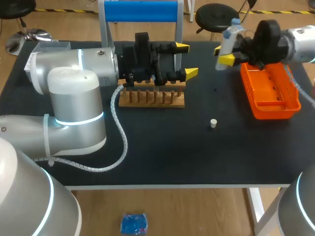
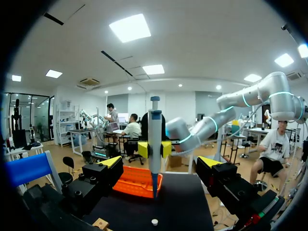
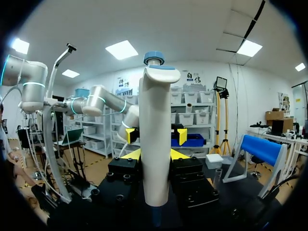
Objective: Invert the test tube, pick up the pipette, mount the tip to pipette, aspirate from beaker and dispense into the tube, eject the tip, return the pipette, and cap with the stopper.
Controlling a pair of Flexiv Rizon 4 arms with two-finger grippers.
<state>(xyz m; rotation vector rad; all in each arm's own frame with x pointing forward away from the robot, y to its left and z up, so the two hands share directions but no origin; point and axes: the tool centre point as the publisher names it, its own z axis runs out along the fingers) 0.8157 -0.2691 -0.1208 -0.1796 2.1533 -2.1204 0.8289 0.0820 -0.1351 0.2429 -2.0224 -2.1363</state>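
the left arm (image 1: 74, 93) bulks nearest, and the left gripper (image 1: 186, 60) hangs over the right end of the wooden rack (image 1: 152, 97), fingers spread wide with nothing between them. well right of the rack, the right gripper (image 1: 221, 55) has its fingers clamped on the white pipette (image 1: 230, 35), which is held upright. the orange tray (image 1: 270, 96) lies farther right again. a small white stopper (image 1: 213, 123) sits on the worktop (image 1: 197, 157), right of the rack and nearer the front.
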